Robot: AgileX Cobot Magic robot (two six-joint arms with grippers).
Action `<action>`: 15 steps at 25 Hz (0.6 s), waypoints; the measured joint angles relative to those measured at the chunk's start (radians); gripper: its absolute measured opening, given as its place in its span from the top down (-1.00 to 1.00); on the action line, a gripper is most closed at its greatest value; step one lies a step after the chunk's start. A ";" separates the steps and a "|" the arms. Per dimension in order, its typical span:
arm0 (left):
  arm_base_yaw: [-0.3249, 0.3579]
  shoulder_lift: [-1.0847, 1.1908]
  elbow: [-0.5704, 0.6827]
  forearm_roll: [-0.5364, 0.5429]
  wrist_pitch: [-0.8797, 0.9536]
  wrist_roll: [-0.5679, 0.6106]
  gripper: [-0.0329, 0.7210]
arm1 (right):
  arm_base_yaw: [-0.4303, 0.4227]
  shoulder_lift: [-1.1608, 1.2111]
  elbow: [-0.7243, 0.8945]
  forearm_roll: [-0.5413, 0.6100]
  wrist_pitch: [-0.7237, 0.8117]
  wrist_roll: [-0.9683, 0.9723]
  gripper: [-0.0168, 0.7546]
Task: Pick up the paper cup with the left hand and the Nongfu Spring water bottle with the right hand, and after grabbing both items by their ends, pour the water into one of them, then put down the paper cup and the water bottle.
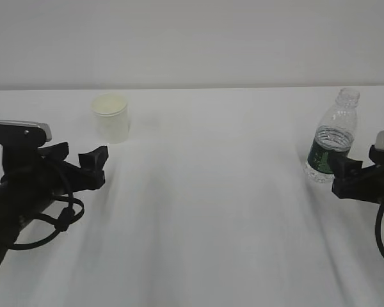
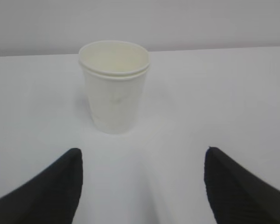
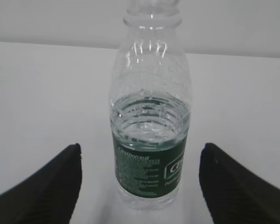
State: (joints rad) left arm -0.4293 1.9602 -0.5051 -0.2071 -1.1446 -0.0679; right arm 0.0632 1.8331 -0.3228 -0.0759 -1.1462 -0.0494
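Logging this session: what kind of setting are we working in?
Probably a lab or test bench, not a kitchen: a bare white table against a plain wall, holding only a cup and an uncapped bottle, with two open grippers, left and right.

Cup at the left, bottle at the right, each standing on the table with a pincer before it.

The cup [image 1: 111,118] stands upright on the table [image 1: 211,192] toward the far left, well apart from the bottle [image 1: 333,137], which stands upright near the right edge. The left pincer [image 1: 83,163] sits in front of the cup and a little to its left, not touching it; in the left wrist view the cup [image 2: 114,86] lies ahead of the spread fingers [image 2: 51,186], slightly left of their middle. The right pincer [image 1: 349,176] is just beside the bottle's lower right. In the right wrist view the bottle [image 3: 149,126] stands ahead, between the fingers [image 3: 233,186], with water [image 3: 149,119] in its lower half.
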 joint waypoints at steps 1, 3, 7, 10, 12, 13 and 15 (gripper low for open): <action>0.000 0.002 -0.004 0.002 0.000 0.000 -0.65 | 0.000 0.000 -0.008 0.000 0.000 0.000 -0.57; 0.000 0.008 -0.011 0.002 0.000 0.000 -0.65 | 0.000 0.000 -0.013 0.000 0.000 0.000 -0.57; 0.005 0.024 -0.013 0.011 0.000 -0.001 -0.65 | 0.000 0.000 -0.023 0.000 0.000 0.000 -0.56; 0.032 0.033 -0.013 0.051 0.000 -0.021 -0.65 | 0.000 0.012 -0.023 0.000 0.000 0.000 -0.56; 0.061 0.034 -0.013 0.114 0.000 -0.040 -0.65 | 0.000 0.029 -0.023 0.000 0.000 0.000 -0.56; 0.080 0.034 -0.013 0.145 0.000 -0.042 -0.65 | 0.000 0.039 -0.023 0.000 0.000 -0.002 -0.56; 0.116 0.034 -0.013 0.207 0.000 -0.051 -0.65 | 0.000 0.053 -0.023 -0.004 0.000 -0.002 -0.56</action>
State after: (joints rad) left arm -0.3134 1.9943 -0.5184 0.0000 -1.1446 -0.1185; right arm 0.0632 1.8857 -0.3456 -0.0796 -1.1462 -0.0512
